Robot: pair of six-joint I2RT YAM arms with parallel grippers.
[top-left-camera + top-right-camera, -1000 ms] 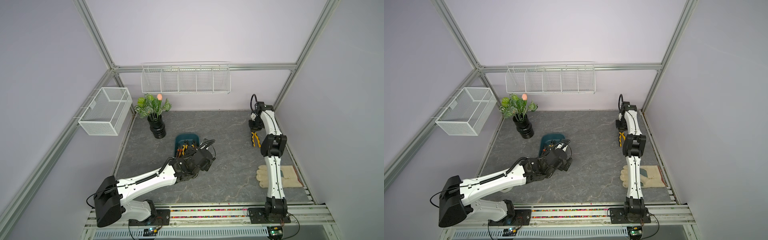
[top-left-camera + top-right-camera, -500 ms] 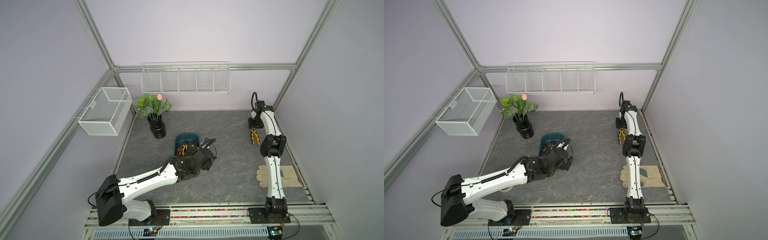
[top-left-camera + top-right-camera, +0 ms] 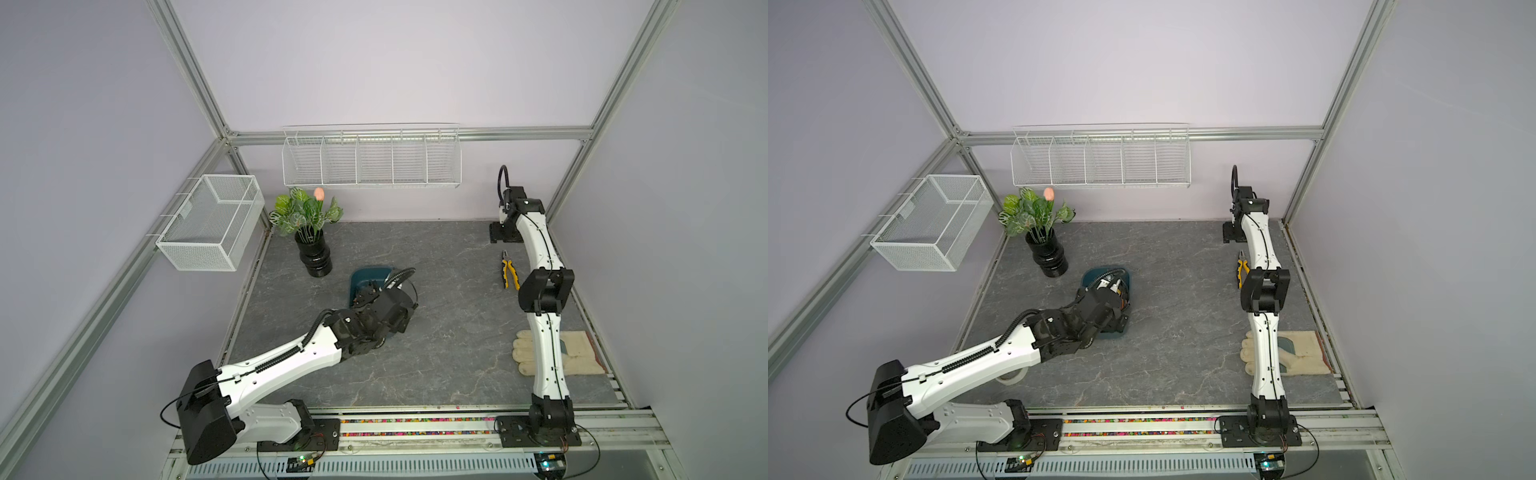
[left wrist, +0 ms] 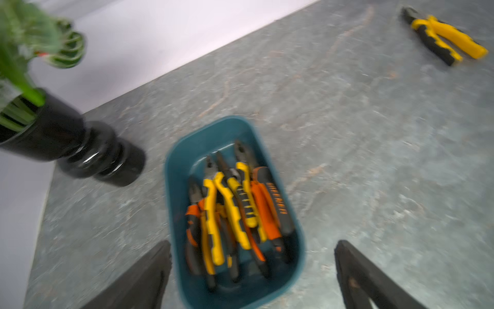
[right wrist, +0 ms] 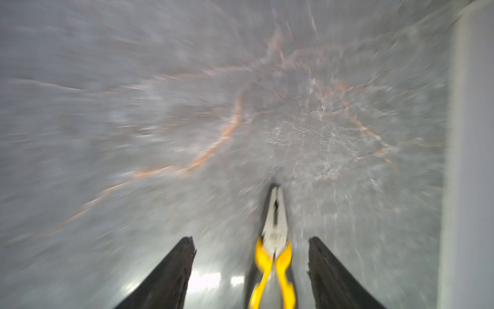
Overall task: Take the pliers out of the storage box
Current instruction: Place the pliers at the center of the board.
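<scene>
Grey marbled matting (image 3: 449,340) floors this lavender-walled cell, and I can find only one piece of writing anywhere. It is a row of orange capitals along the black grip of an orange-handled pair in the left wrist view, too smeared to read. A second ago the right gripper (image 5: 251,238) was pinching the loose yellow-and-black pliers with the pale metal nose (image 5: 274,240). It has since let go, and its jaws now stand apart. That pair lies flat on the matting between them, nearer one finger, touching neither, nose pointing ahead of the jaws. Meanwhile the left arm has crept further over the shallow dark teal plastic storage box (image 4: 173,203), so in both top views its wrist hides most of what showed inside before. The left gripper (image 4: 252,243) has its jaws spread wide and grips nothing. In its wrist view the near end of the box sits between the two fingers. Inside is a heap of pliers (image 4: 235,208) with yellow-and-black and orange-and-black handles. They lie lengthwise with their dark noses pointing away from the jaws, too blurred and piled up for me to count. Ahead of those jaws and off to one side stands a glossy black ribbed vase (image 4: 80,144) holding green leaves. A white wire mesh basket (image 3: 212,222) and a long white wire rack (image 3: 372,160) hang on the frame beyond. A cream work glove (image 3: 582,353) lies on the matting under the right arm.
</scene>
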